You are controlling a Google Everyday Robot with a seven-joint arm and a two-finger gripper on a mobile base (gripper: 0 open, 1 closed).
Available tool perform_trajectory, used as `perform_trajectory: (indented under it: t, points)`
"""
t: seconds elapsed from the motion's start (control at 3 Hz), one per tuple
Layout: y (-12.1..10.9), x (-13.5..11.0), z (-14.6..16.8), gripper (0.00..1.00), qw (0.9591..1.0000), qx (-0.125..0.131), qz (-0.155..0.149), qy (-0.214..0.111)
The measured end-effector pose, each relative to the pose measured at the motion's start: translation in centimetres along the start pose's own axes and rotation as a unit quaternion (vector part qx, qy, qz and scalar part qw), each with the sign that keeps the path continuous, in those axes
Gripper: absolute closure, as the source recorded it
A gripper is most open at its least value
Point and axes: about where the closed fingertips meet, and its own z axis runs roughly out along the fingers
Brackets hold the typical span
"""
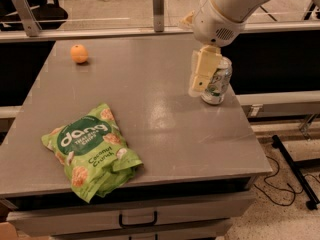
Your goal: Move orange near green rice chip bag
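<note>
- The place looks like a lab or an office: a grey table [150, 84] with drawers [137, 218], a speckled floor [280, 219], and a robot arm.
- The gripper [204, 75] hangs above the right side of the table.

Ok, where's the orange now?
The orange sits at the far-left corner of the table, apart from the green rice chip bag near the front; the gripper hangs at the right by the soda can.
</note>
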Motion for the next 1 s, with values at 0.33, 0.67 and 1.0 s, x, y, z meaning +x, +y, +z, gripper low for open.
perform_trajectory:
  t: [0.33,0.67,1.0]
  points:
    - [0.0,0.0,0.0,0.0,1.0,0.0,0.0,0.0]
    - [-1.9,-2.5,3.0,0.0,0.9996,0.001,0.005,-0.027]
    - [-5.2,-6.7,7.8,0.0,0.9973,0.004,0.008,-0.073]
